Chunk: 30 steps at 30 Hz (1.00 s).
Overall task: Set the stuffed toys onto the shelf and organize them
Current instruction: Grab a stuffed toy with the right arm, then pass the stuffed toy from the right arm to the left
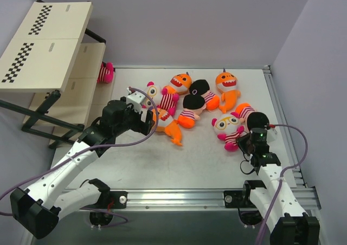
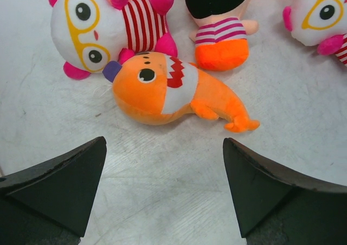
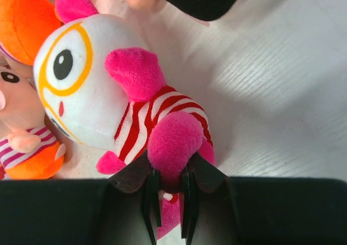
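Observation:
Several stuffed toys lie in a loose heap mid-table. My left gripper [image 1: 149, 120] is open and empty, just short of an orange shark [image 1: 166, 123]; in the left wrist view the shark [image 2: 162, 90] lies on its side beyond my gripper [image 2: 164, 142]. My right gripper [image 1: 243, 143] is shut on the pink leg of a pink-and-white striped goggle-eyed doll [image 1: 227, 128], which lies on the table. In the right wrist view the doll [image 3: 103, 93] fills the frame above my gripper [image 3: 169, 172]. The shelf [image 1: 46, 44] stands at the far left, with one striped doll [image 1: 105, 72] on a lower board.
Two more sharks [image 1: 180, 82] [image 1: 226, 85], two black-headed dolls [image 1: 201, 90] [image 1: 191, 109], another striped doll [image 1: 162, 96] and a black-headed doll [image 1: 255, 117] crowd the middle. A metal rail [image 1: 279, 115] bounds the table's right edge.

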Available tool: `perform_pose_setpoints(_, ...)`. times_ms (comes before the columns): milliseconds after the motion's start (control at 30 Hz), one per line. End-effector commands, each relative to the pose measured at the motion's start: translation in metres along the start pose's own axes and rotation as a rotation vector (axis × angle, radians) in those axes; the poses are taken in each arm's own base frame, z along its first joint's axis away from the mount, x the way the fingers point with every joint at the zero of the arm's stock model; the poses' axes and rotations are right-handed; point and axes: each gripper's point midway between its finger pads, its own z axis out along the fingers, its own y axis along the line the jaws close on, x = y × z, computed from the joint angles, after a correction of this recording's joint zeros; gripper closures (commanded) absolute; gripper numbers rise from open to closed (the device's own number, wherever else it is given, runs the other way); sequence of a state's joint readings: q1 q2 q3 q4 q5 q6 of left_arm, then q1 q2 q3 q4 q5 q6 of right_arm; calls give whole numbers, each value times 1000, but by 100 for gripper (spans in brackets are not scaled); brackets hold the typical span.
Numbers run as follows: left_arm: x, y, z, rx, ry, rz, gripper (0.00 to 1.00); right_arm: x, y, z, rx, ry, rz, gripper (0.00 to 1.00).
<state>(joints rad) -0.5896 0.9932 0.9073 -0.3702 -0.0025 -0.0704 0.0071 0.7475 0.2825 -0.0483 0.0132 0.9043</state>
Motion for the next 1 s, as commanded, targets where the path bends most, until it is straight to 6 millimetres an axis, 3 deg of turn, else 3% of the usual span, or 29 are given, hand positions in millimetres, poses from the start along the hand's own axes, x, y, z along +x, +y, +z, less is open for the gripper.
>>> perform_pose_setpoints(0, -19, -20, 3, 108, -80, -7, 3, -17, 15, -13, -31, -26, -83, 100)
perform_pose_setpoints(200, -23, -50, 4, 191, -111, 35, 3, -30, 52, -32, -142, -6, -168, 100)
perform_pose_setpoints(267, -21, -72, 1, 233, -110, 73, 3, -36, 70, -40, -192, -5, -194, 100)
perform_pose_setpoints(300, -23, -77, 2, 226, -115, 93, 4, -31, 77, -41, -214, 19, -213, 100)
perform_pose_setpoints(333, -19, -99, -2, 272, -115, 124, 4, -34, 90, -46, -247, 18, -228, 100)
perform_pose_setpoints(433, -22, -119, 0, 247, -147, 191, 4, -21, 114, -53, -307, 50, -278, 100)
perform_pose_setpoints(467, -20, -139, -1, 277, -161, 217, 4, -20, 126, -55, -330, 50, -288, 100)
perform_pose_setpoints(600, -31, -163, 4, 286, -212, 225, 4, -5, 159, -63, -420, 82, -292, 100)
perform_pose_setpoints(733, -43, -179, 9, 290, -288, 236, 4, 2, 184, -69, -504, 83, -268, 100)
perform_pose_setpoints(967, -43, -196, 18, 311, -341, 242, 4, 21, 219, -85, -621, 89, -262, 100)
